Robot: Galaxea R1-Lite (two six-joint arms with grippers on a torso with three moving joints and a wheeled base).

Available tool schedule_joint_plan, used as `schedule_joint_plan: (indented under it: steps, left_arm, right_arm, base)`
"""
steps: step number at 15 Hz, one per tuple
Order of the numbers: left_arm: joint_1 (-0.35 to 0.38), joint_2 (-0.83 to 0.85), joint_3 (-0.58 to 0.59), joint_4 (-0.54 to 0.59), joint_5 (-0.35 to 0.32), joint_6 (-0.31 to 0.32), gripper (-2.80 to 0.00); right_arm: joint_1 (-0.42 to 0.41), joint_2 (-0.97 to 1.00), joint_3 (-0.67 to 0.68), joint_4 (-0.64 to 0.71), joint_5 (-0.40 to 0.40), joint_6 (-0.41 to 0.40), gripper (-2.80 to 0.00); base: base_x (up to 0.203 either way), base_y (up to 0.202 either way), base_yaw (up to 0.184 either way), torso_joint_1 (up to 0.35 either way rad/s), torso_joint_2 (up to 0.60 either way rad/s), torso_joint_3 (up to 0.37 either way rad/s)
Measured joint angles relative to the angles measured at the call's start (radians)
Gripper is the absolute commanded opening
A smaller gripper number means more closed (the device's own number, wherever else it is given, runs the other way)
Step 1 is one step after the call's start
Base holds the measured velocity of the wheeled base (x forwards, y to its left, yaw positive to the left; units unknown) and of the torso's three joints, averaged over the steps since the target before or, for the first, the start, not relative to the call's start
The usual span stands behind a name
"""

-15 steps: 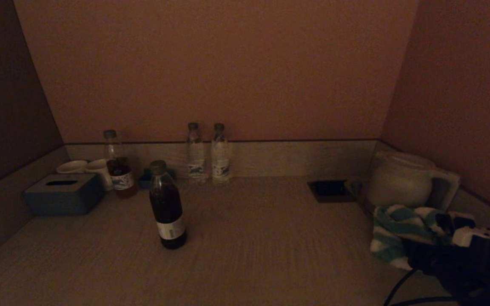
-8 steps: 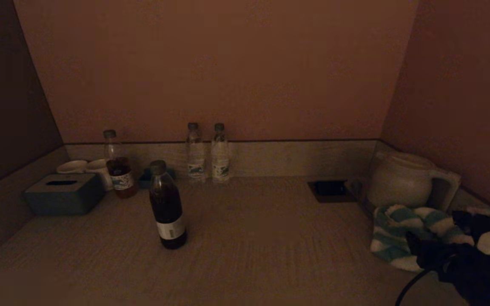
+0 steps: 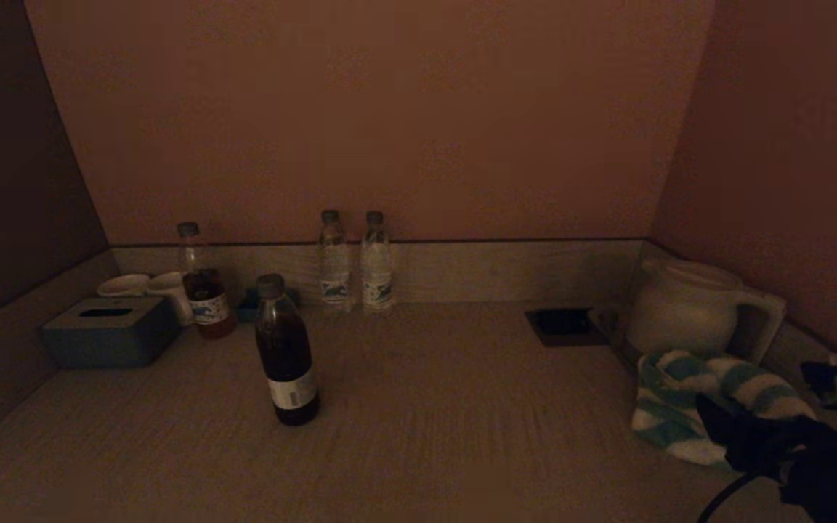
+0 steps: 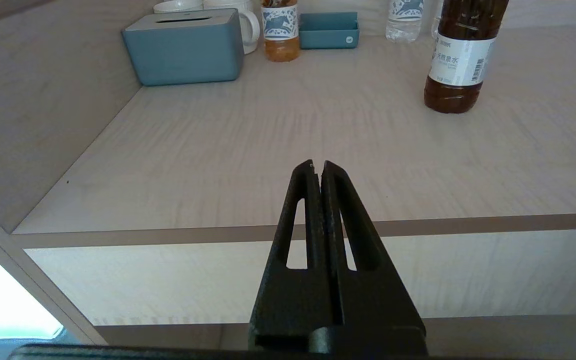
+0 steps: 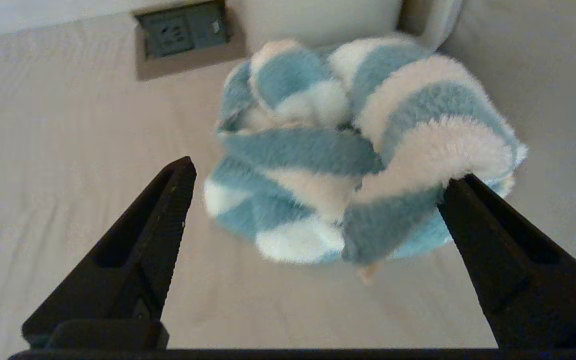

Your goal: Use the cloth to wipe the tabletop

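A dim alcove holds a broad pale wood-grain desk with a low matching rim along its back and sides. At the right side, in front of a white kettle, the cloth lies bunched in a loose heap on the desk, its wide teal and white stripes folded over one another. It sits close to the right rim, with the kettle just behind it and a dark recessed socket panel set into the desk to the kettle's left.

The right hand is at the near right corner, low over the desk and pointed at the heap. Its two black fingers stand wide apart and released, one on each side of the cloth's near edge. One finger looks to brush the fluffy edge; whether it truly touches cannot be told. Nothing is grasped.

The left hand is parked off the near edge of the desk on the left side, its fingers clenched together on nothing.

A dark drink bottle with a white label stands alone left of centre. Behind it, along the back rim, stand two clear water bottles, a part-filled amber bottle, a small blue tray, white cups and a grey-blue tissue box in the far left corner.
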Motion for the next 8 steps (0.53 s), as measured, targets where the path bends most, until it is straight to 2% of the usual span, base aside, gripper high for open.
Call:
schedule_joint_plan:
  steps: [3,8]
  left_arm:
    - [0.000,0.000,0.000,0.000,0.000,0.000,-2.80]
    - [0.000,0.000,0.000,0.000,0.000,0.000,-2.80]
  right_arm:
    - [0.004,-0.115,-0.003,0.076,0.035,-0.006,0.00]
    - [0.070,-0.460,-0.071,0.264,0.086,-0.031,0.00]
  base:
    - [0.000,0.000,0.000,0.000,0.00,0.000]
    - [0.000,0.000,0.000,0.000,0.00,0.000]
